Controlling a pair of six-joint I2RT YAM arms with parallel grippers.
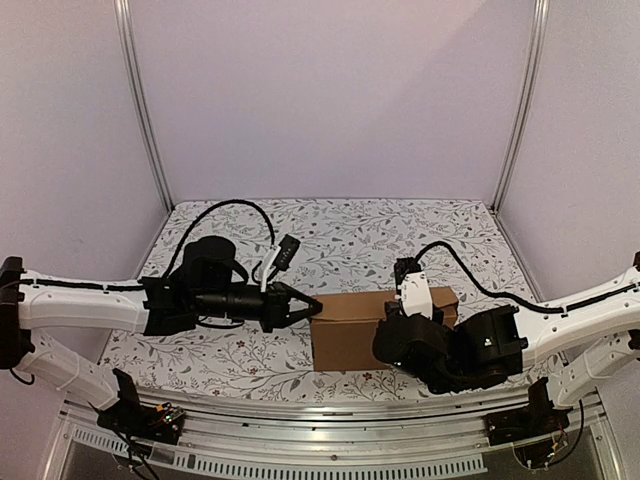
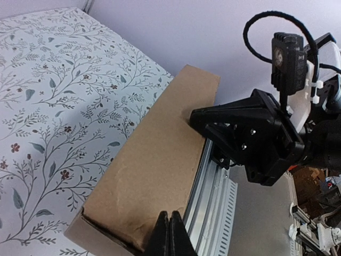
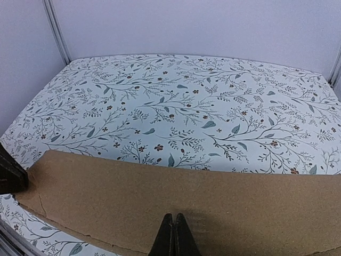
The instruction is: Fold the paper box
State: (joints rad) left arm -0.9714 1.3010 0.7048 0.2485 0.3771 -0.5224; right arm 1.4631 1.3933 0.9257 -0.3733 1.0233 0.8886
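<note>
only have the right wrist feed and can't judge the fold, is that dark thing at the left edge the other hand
Observer: Yes, the left hand, shut, its tip against the paper box's left end.
Operator: any flaps open
Observer: Top view shows a closed rectangular block, no flaps standing up.
Operator: where's my hand on it
Observer: The right hand, shut, meets the box's near top edge, near the middle of its length.

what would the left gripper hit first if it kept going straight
The cardboard box: the shut left gripper points at its left end and seems to touch it, though depth is unclear.
</note>
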